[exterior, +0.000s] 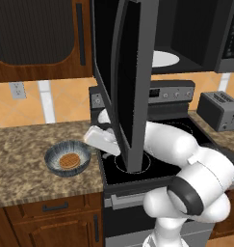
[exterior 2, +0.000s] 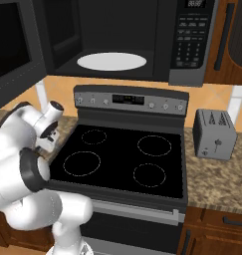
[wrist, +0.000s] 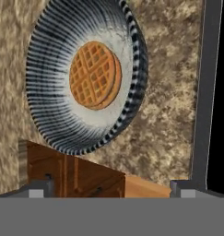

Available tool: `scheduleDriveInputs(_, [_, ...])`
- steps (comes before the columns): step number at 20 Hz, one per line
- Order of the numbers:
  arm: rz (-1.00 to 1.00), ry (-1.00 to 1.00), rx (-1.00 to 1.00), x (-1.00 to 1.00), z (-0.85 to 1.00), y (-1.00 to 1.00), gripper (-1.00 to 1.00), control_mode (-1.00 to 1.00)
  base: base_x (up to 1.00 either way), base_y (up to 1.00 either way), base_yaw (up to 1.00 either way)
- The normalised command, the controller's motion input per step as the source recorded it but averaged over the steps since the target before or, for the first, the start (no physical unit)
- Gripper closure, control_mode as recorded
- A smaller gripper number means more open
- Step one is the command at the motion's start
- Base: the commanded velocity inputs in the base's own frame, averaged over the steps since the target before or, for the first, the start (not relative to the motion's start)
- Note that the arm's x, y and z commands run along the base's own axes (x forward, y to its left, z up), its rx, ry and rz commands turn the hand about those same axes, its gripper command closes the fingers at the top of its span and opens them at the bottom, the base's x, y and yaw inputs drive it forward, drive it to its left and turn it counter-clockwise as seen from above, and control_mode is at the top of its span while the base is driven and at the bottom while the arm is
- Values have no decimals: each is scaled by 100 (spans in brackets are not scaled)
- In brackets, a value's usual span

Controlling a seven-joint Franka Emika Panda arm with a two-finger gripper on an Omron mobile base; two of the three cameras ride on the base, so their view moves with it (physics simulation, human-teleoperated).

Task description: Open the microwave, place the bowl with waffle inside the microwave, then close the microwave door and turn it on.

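Observation:
The blue-grey striped bowl (exterior: 68,159) sits on the granite counter left of the stove, with the round orange-brown waffle (exterior: 69,160) lying in its middle. In the hand view the bowl (wrist: 85,76) and the waffle (wrist: 95,74) show large, straight ahead. My gripper (wrist: 112,189) is open, its tips wide apart with nothing between them. The white hand (exterior: 100,140) hovers just right of the bowl, partly hidden behind the microwave door (exterior: 130,82), which stands swung open over the stove. The microwave (exterior 2: 122,35) shows its white turntable plate (exterior 2: 111,61) and its button panel (exterior 2: 191,35).
The black stove top (exterior 2: 122,159) lies under the open door. A grey toaster (exterior 2: 214,133) stands on the counter to its right. Brown cabinet fronts (exterior: 46,217) run below the counter, and the stove's grey edge (wrist: 204,92) lies right of the bowl.

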Motion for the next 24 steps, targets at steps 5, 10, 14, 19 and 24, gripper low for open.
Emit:
scheduleDriveInputs(5, [0,0,-7,57,-38,41,-100,-100,0,0,0])
scheduleDriveInputs(10, [-3,0,-13,52,-45,12,-100,-100,0,0,0])
scheduleDriveInputs(14, [-1,2,-5,36,-31,5,-100,-100,0,0,0])
scheduleDriveInputs(19, [0,0,0,31,-27,2,-100,-100,0,0,0])
scheduleDriveInputs(24, [0,0,0,16,-24,7,100,-100,0,0,0])
